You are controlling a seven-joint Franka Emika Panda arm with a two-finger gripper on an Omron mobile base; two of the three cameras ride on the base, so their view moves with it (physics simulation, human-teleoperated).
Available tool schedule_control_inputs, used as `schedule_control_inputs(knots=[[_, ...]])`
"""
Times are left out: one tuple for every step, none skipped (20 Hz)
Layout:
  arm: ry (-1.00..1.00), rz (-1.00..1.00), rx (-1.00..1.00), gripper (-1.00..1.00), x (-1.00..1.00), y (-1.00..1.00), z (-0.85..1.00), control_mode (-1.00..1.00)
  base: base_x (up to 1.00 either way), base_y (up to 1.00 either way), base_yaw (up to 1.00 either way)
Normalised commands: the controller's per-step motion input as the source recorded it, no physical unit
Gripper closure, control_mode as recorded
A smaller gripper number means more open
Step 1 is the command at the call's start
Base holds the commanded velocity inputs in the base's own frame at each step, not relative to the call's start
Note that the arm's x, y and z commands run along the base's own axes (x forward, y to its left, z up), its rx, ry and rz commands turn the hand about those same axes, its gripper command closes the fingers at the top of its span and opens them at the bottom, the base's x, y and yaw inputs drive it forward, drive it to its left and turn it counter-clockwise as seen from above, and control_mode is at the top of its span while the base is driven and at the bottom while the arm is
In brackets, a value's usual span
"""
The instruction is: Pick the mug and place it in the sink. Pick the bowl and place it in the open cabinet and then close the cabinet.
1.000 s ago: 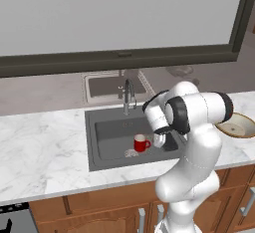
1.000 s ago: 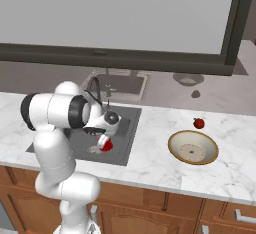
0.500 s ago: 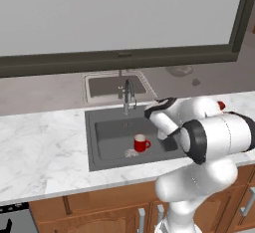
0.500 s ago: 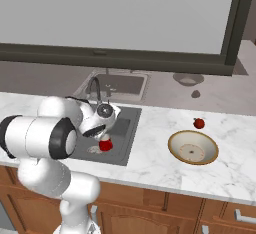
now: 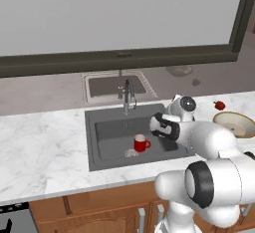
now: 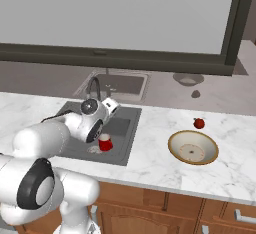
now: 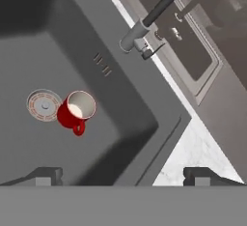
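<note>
— While the gripper (image 7: 123,174) hangs over the sink (image 7: 120,138), do you see its fingers? They stand far apart at the bottom of the hand view, and nothing is between them.

— Yes, spread wide and empty. I think the first part is done: the mug (image 7: 76,110) stands upright on the sink floor, left of centre in the hand view, just beside the round drain (image 7: 44,105), with its handle toward the lower edge. It is apart from the fingers, above and to the left of them.

— So the bowl (image 6: 193,148) is next?

— I believe so. In the right base view it sits on the marble counter (image 6: 150,153) at centre right, well apart from the gripper, with a small red fruit (image 6: 199,123) near it, higher in the picture.

— How should the arm go there?

— In my opinion it should first lift clear of the sink wall and the faucet (image 5: 128,96), then cross over the counter with the fingers open. The bowl is wide and shallow, so taking the rim from above seems safer than trying to span it.

— And the fruit?

— Approach from the lower side of the picture, away from it.
</note>
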Motion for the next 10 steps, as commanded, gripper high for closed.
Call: schedule_control_inputs(knots=[[0.0, -0.24, 0.0, -1.0, -0.21, 0.0, 0.76, -1.0, 0.0, 0.0, 0.0], [0.0, -0.24, 0.0, -1.0, -0.11, 0.0, 0.78, -1.0, 0.0, 0.0, 0.0], [0.0, -0.24, 0.0, -1.0, -0.09, 0.0, 0.74, -1.0, 0.0, 0.0, 0.0], [0.0, -0.21, 0.0, -1.0, -0.09, 0.0, 0.62, -1.0, 0.0, 0.0, 0.0], [0.0, -0.2, 0.0, -1.0, -0.09, 0.0, 0.64, -1.0, 0.0, 0.0, 0.0], [0.0, -0.19, 0.0, -1.0, -0.06, -0.02, 0.64, -1.0, 0.0, 0.0, 0.0], [0.0, -0.17, 0.0, -1.0, -0.07, -0.04, 0.64, -1.0, 0.0, 0.0, 0.0], [0.0, -0.15, 0.0, -1.0, -0.04, -0.02, 0.56, -1.0, 0.0, 0.0, 0.0], [0.0, -0.11, 0.0, -1.0, -0.08, 0.0, 0.48, -1.0, 0.0, 0.0, 0.0], [0.0, -0.07, 0.0, -1.0, -0.14, 0.0, 0.48, -1.0, 0.0, 0.0, 0.0]])
